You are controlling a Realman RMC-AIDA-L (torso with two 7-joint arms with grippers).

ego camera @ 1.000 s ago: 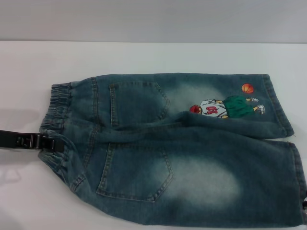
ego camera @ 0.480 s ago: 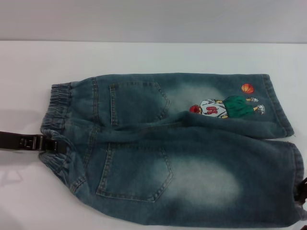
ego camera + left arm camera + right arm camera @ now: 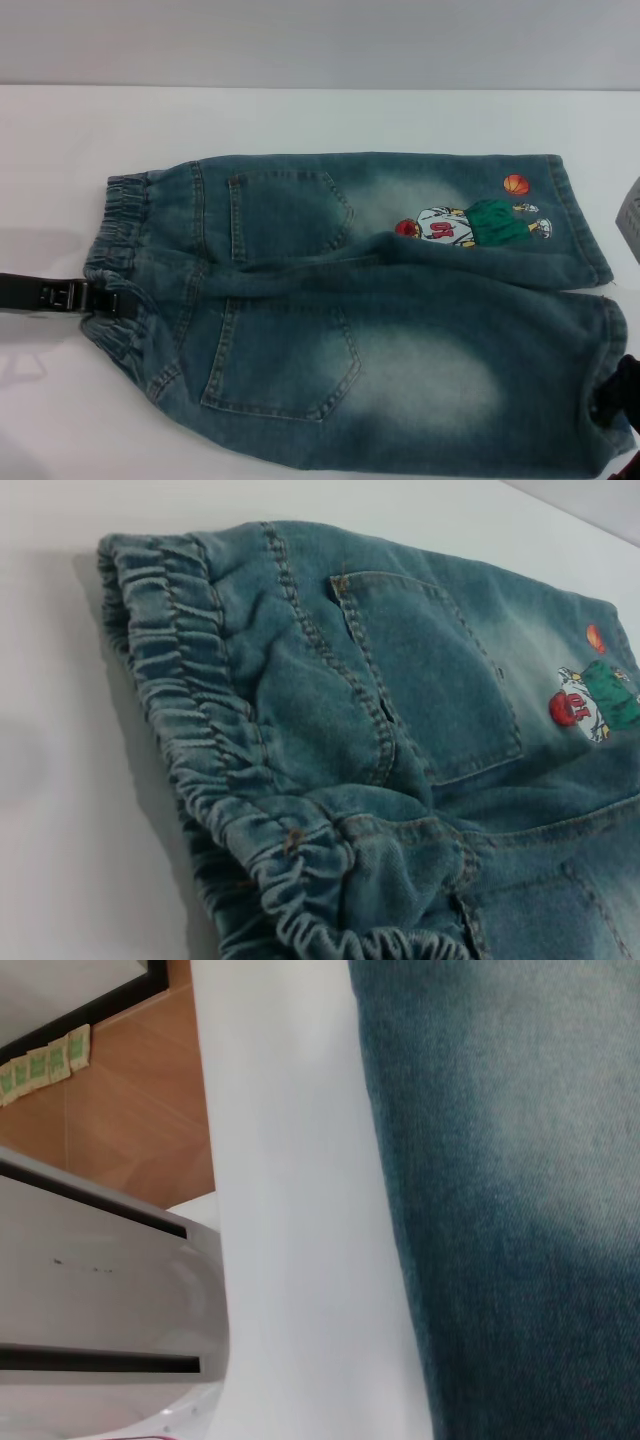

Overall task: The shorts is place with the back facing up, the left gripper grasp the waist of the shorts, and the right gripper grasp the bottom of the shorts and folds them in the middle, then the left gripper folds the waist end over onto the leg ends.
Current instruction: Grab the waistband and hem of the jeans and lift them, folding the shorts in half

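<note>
The shorts [image 3: 360, 310] lie flat on the white table [image 3: 320, 120], back pockets up, with the cartoon print [image 3: 470, 225] on the far leg. The waist of the shorts [image 3: 120, 250] is the ruffled band at the left, seen close in the left wrist view [image 3: 190, 740]. My left gripper [image 3: 105, 300] reaches in from the left with its tip buried in the puckered band, shut on it. The bottom of the shorts [image 3: 600, 300] points right. My right gripper [image 3: 618, 395] is a dark shape at the near leg's hem. The right wrist view shows denim [image 3: 520, 1200].
A grey-white piece [image 3: 630, 215] pokes in at the right edge, beside the far leg's hem. In the right wrist view the table's edge [image 3: 290, 1210] runs beside the denim, with wooden floor [image 3: 130, 1110] and a white machine body [image 3: 90, 1290] below it.
My right gripper has come into view at the near leg's hem, low on the right. A grey-white piece has appeared at the right edge. The left gripper and waistband barely shifted.
</note>
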